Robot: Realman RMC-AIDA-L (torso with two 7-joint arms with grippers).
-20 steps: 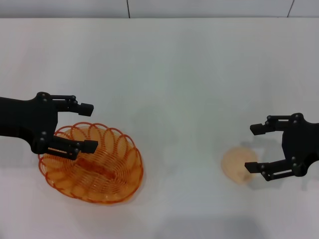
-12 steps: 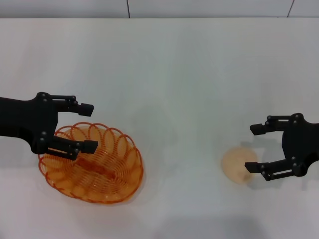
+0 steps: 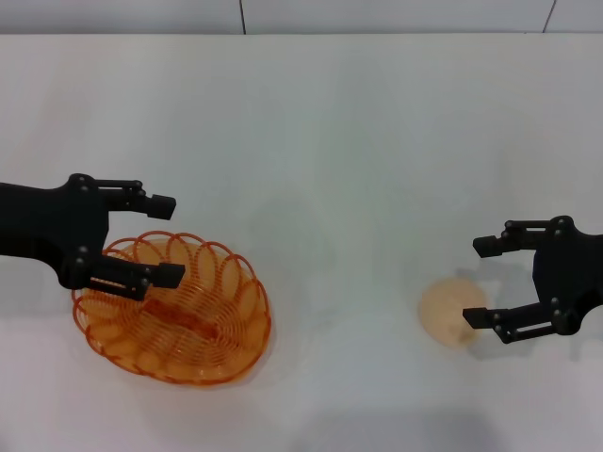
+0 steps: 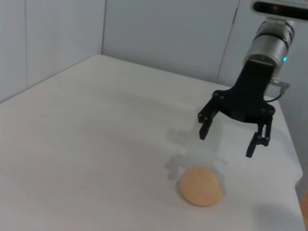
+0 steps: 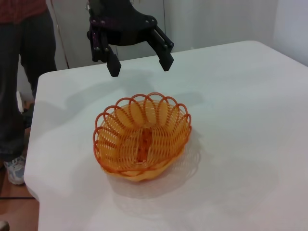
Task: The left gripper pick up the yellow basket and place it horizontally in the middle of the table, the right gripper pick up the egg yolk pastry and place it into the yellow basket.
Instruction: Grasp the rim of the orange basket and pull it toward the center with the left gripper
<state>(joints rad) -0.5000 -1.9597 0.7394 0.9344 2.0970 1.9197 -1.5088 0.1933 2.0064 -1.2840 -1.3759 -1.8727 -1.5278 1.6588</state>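
The yellow basket (image 3: 252, 325), an oval orange wire basket with a looped rim, sits empty at the table's front left; its long axis runs diagonally. My left gripper (image 3: 168, 240) hangs open above the basket's back-left rim, touching nothing. In the right wrist view the basket (image 5: 121, 162) lies below the left gripper (image 5: 141, 67). The egg yolk pastry (image 3: 452, 311), a small round beige bun, rests on the table at the front right. My right gripper (image 3: 476, 282) is open just right of it and slightly above. The left wrist view shows the pastry (image 4: 201, 186) in front of the right gripper (image 4: 226, 142).
The white table (image 3: 311, 169) stretches wide between basket and pastry. A standing person (image 5: 19, 72) is beyond the table's edge on the left arm's side. A pale wall (image 4: 168, 33) rises behind the table.
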